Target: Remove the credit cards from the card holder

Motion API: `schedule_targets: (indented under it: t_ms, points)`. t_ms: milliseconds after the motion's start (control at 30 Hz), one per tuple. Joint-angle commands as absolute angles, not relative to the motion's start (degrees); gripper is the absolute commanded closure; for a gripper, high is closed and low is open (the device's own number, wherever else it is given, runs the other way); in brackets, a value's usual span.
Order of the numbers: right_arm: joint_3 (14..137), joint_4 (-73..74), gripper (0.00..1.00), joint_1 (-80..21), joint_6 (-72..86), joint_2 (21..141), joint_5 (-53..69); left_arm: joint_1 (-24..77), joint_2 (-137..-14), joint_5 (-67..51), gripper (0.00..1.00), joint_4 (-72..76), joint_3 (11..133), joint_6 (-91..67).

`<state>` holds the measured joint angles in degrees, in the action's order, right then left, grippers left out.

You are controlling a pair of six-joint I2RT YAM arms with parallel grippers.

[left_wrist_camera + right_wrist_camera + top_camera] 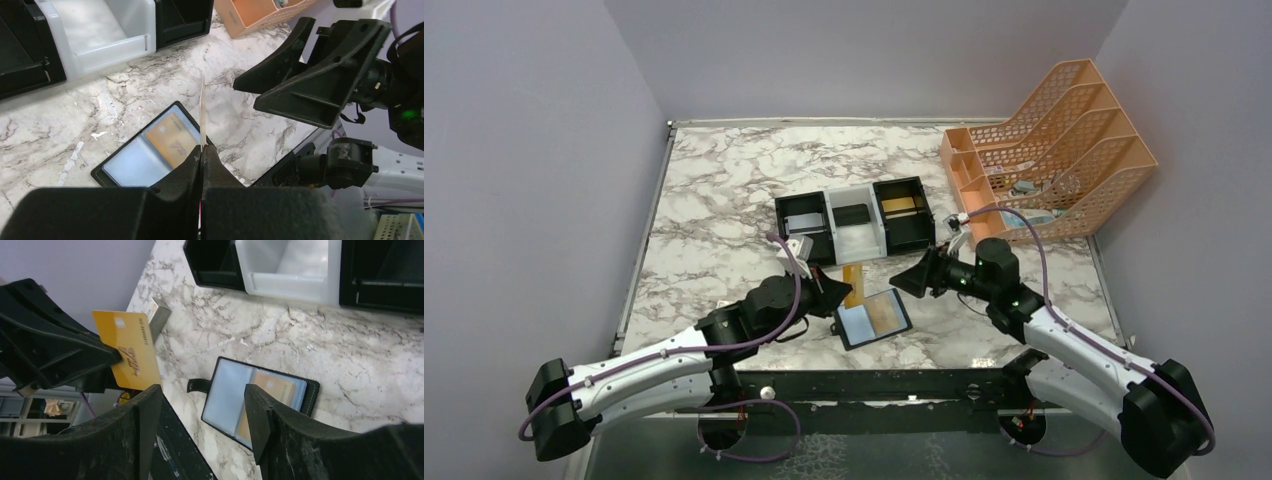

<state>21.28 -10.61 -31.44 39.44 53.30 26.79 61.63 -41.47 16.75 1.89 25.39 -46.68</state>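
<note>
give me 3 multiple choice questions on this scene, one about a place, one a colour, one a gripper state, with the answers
1. Where does the card holder lie?
A. open on the marble table, nearer the arms than the tray
B. in the tray's white compartment
C. hanging off the table's edge

2. What colour is the card in the left gripper?
A. silver-grey
B. red
C. gold-yellow

3. How is the right gripper?
A. shut on the card
B. open, holding nothing
C. shut on the card holder

Answers:
1 A, it lies spread flat on the marble between the two grippers.
2 C, the right wrist view shows its gold-yellow face.
3 B, its fingers stand apart with nothing between them.
</note>
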Motion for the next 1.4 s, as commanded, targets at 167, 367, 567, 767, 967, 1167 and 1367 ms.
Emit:
schedule_targets:
  t_ms: [167, 367, 567, 767, 967, 1167, 1367]
  points:
    - [23.2, -6.9, 0.38, -31.4, 38.2, 41.8, 29.6, 61.9, -41.6, 10.4, 1.00, 2.3, 27.1, -49.7]
    - [23.9, -4.5, 0.38, -31.4, 43.4, 38.1, 39.1, 61.9, -39.4, 5.4, 1.00, 5.1, 28.1, -48.2]
    - [23.2, -11.2, 0.40, -31.4, 45.5, 43.4, 51.7, 61.8, -40.4, -2.4, 1.00, 10.1, 26.7, -49.1]
    - [20.6, -18.0, 0.40, -31.4, 50.9, 42.5, 50.8, 61.9, -37.0, -5.4, 1.00, 15.3, 23.3, -53.8]
    - [17.1, -27.9, 0.41, -31.8, 56.4, 43.7, 50.9, 61.9, -37.2, -7.6, 1.00, 16.1, 23.0, -54.4]
    - [18.6, -33.2, 0.43, -32.2, 57.6, 50.3, 53.4, 61.9, -38.1, -7.2, 1.00, 20.1, 21.4, -55.9]
    - [19.5, -39.8, 0.54, -33.0, 59.5, 55.6, 54.5, 61.9, -39.6, -5.2, 1.00, 21.5, 22.0, -55.8]
